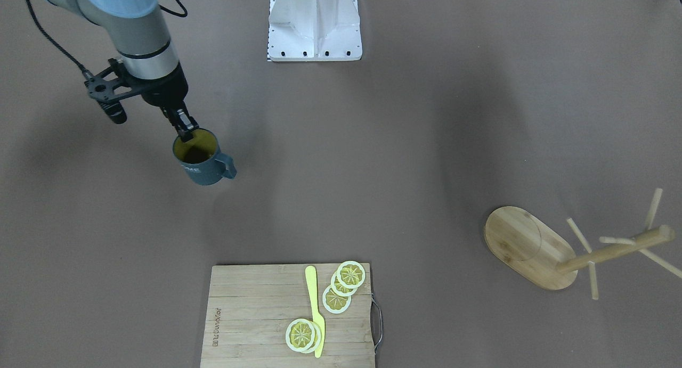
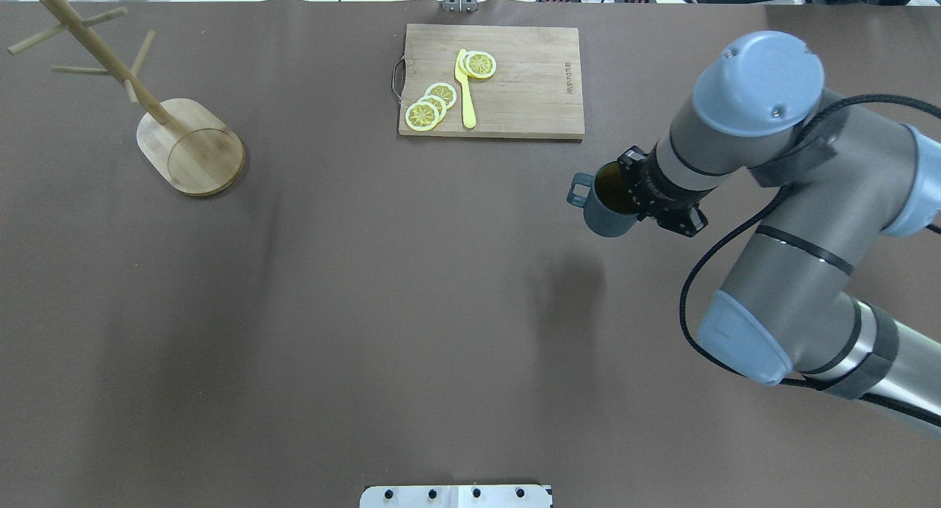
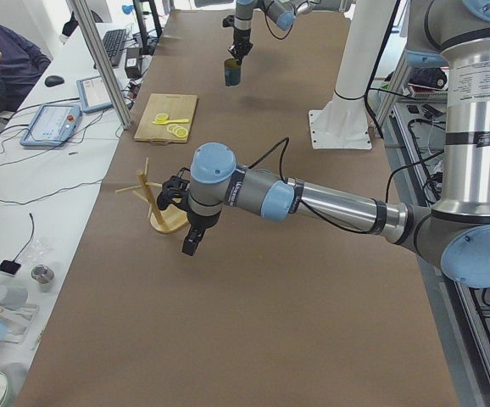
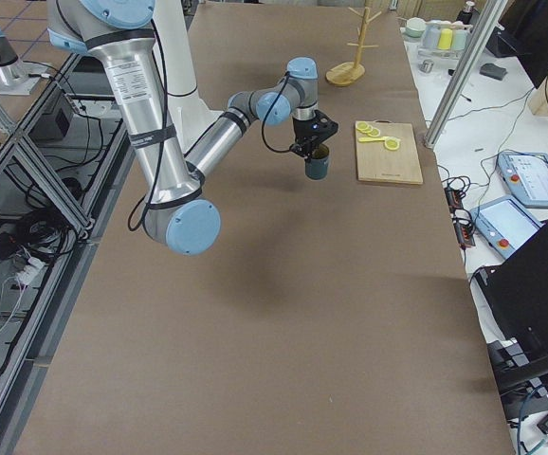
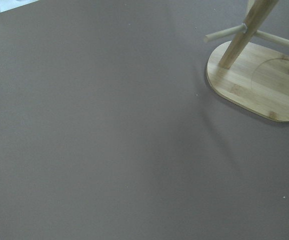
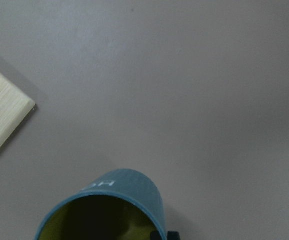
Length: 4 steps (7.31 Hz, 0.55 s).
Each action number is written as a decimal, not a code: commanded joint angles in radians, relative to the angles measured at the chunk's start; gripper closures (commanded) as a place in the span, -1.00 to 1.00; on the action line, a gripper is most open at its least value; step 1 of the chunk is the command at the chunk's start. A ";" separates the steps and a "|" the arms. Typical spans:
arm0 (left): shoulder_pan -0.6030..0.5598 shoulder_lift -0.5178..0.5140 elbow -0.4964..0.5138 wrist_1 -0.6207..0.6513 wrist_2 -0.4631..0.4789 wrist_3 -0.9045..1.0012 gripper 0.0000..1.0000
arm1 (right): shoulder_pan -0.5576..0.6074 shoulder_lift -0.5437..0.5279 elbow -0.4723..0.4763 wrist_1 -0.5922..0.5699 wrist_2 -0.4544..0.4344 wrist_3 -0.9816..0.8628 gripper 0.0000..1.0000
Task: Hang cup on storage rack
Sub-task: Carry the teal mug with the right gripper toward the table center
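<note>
The dark teal cup (image 1: 201,163) with its yellowish inside hangs from my right gripper (image 1: 185,131), which is shut on its rim, one finger inside. The handle points away from the arm. The cup also shows in the overhead view (image 2: 604,208) and the right wrist view (image 6: 109,202), and its shadow lies apart from it on the table. The bamboo storage rack (image 1: 525,245) stands at the far side of the table, in the overhead view (image 2: 192,149) at the back left. My left gripper (image 3: 191,244) hovers near the rack (image 3: 156,208). I cannot tell whether it is open.
A wooden cutting board (image 2: 526,89) with lemon slices (image 2: 432,105) and a yellow knife (image 2: 465,96) lies at the back middle, close to the cup. The white robot base plate (image 1: 314,43) is at the robot's side of the table.
</note>
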 commanded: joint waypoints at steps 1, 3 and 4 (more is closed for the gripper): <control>0.000 0.000 0.003 -0.019 0.000 -0.003 -0.98 | -0.108 0.149 -0.112 -0.004 -0.074 0.171 1.00; 0.000 0.001 0.009 -0.028 0.002 -0.004 -0.98 | -0.162 0.252 -0.225 -0.002 -0.079 0.239 1.00; 0.000 0.003 0.009 -0.028 0.000 -0.004 -0.98 | -0.191 0.294 -0.270 -0.002 -0.085 0.263 1.00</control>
